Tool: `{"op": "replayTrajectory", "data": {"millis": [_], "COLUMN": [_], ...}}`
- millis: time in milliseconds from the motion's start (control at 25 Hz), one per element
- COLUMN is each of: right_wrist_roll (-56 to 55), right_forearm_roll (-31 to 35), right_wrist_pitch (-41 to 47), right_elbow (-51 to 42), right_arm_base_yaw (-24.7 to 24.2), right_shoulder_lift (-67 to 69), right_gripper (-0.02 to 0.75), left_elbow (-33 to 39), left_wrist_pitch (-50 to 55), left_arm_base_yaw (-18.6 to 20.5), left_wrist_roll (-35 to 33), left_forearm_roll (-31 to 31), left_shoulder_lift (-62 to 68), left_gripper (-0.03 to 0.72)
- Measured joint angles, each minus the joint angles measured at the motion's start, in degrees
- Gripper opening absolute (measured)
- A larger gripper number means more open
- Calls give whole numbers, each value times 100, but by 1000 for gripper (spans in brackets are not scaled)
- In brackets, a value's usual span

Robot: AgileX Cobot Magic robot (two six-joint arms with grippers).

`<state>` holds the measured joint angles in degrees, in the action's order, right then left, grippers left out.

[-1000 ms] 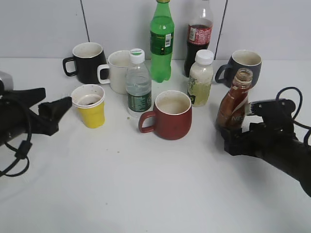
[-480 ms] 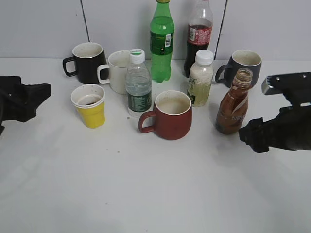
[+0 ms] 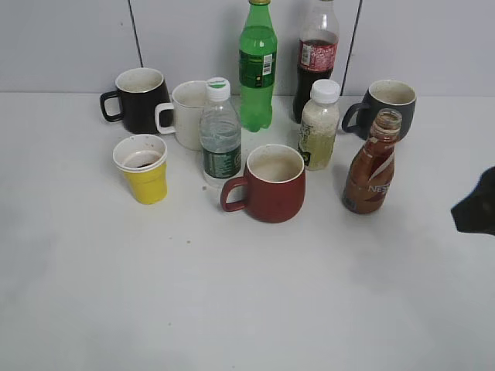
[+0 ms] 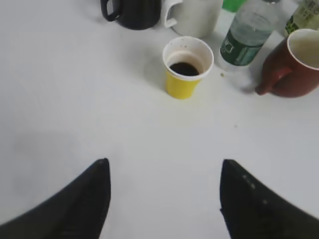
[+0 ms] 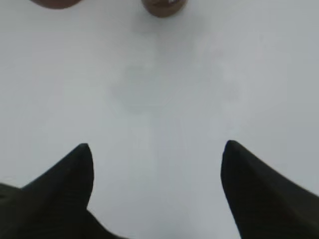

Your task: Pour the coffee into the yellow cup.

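The yellow cup [image 3: 142,170] stands upright at the left with dark coffee in it; it also shows in the left wrist view [image 4: 186,67]. The brown coffee bottle [image 3: 371,165] stands uncapped and upright at the right; its base shows at the top of the right wrist view [image 5: 163,7]. My left gripper [image 4: 163,167] is open and empty, well back from the cup and out of the exterior view. My right gripper [image 5: 157,149] is open and empty, back from the bottle; only a dark tip of it [image 3: 476,207] shows at the exterior view's right edge.
A red mug [image 3: 269,184], a water bottle [image 3: 220,137], a white mug [image 3: 186,114], a black mug [image 3: 139,99], a green bottle [image 3: 257,66], a cola bottle [image 3: 317,58], a pale drink bottle [image 3: 319,125] and a grey mug [image 3: 387,104] crowd the back.
Both arms have pulled back toward the sides, the left one out of the exterior view. The right gripper has let go of the coffee bottle, which now stands alone.
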<state>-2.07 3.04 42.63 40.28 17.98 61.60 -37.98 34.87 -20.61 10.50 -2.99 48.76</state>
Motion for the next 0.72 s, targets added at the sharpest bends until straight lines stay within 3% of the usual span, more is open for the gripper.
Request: {"op": "replayTrajectory", "data": {"millis": [80,120,160,360,720], "right_wrist_roll": [0,11,45,338,735], "right_forearm_roll": [14,14,14,31,195], "right_wrist_pitch": [495,742,952,1500,1726], "right_elbow": [5,5,-13,-360,-1079], "right_arm_base_yaw": [0,0,0,0,0], "right_shoulder_lift": [-440,-688,-950,-2359,-5068], "right_gripper": [594,594,594,594,594], "left_elbow": [-117,-294,-300,-313,68], "left_wrist_pitch": [403,1312,1440,3198,3474], "left_arm_base_yaw": [0,0,0,-6,-6], "left_wrist_roll": [5,6,6,6,-416], "left_forearm_roll": [21,58,58,78,145], "left_shoulder_lift": [-203,-801,-869,-1999,-3556], "left_gripper": [519,517,516,511,480]}}
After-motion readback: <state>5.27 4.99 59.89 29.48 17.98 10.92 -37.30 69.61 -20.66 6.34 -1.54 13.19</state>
